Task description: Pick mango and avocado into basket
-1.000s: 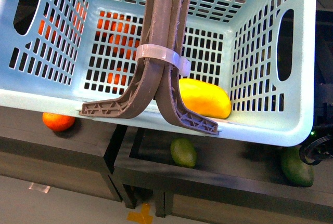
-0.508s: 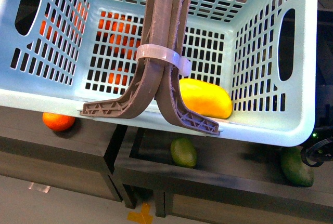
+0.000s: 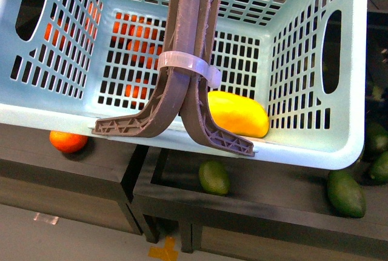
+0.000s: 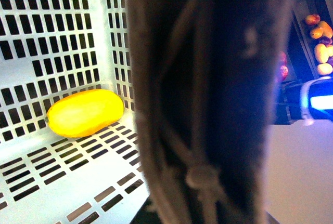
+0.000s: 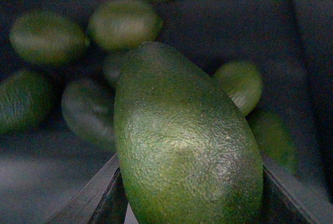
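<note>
Dark tray [image 5: 244,21] behind — avocado [image 5: 187,141] wedged between the right jaws.

The right tool [image 5: 191,161] shows 2 dark grey, flat, straight-edged fingers [image 5: 96,195].

1 basket [image 3: 60,118], 1 mango [image 3: 239,114], 1 avocado [image 5: 187,141]; front view: 4 green fruits [image 3: 214,177].

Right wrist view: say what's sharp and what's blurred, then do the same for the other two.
Right wrist view: dim; avocado sharp up close, fruits behind it blurred. Left wrist view: handle dark and out of focus; mango overexposed. Front view: well lit, sharp throughout.
</note>
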### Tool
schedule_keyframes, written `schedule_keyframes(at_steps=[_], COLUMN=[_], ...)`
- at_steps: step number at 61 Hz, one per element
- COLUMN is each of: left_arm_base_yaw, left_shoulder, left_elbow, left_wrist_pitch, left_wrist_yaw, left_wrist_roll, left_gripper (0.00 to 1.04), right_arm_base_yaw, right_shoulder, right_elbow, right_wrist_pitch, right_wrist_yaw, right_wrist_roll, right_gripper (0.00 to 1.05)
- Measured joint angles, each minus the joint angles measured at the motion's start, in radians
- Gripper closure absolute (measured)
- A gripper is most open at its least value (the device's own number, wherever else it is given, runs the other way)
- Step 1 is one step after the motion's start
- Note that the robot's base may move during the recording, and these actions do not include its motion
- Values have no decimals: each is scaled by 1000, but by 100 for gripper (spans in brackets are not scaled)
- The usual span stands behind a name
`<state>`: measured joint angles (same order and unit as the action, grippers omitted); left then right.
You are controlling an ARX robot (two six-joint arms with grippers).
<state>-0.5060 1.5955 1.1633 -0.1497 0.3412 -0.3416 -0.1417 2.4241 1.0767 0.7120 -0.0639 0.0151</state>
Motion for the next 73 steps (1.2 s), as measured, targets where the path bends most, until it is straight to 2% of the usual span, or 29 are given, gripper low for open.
schedule_keyframes(at_steps=[14, 28, 32, 40, 50, 64, 73], left_arm_base_yaw=[0, 0, 0, 0, 0, 0, 0], left_shoulder=[0, 0, 0, 0, 0, 0, 0], left_elbow=[0, 0, 0, 0, 0, 0, 0], left_wrist_pitch=[0, 0, 0, 0, 0, 0, 0], left_wrist_yaw=[0, 0, 1, 0, 0, 0, 1], left_wrist_roll=[0, 0, 0, 0, 0, 0, 0], left_gripper=[100, 100, 100, 100, 100, 100, 100], right_arm_base_yaw=[-61, -32, 2, 135, 331, 442, 453], right_shoulder=[-251, -547, -651, -853, -934, -893, -885], right_elbow=[-77, -134, -143, -173, -224, -263, -267], right_wrist_pitch=[-62, -181, -221, -297, -324, -308, -266], right_wrist_yaw=[-65, -154, -160, -153, -58, 42, 80], right_wrist_roll=[67, 124, 138, 149, 153, 156, 170], right_gripper=[48, 48, 48, 48, 48, 48, 22])
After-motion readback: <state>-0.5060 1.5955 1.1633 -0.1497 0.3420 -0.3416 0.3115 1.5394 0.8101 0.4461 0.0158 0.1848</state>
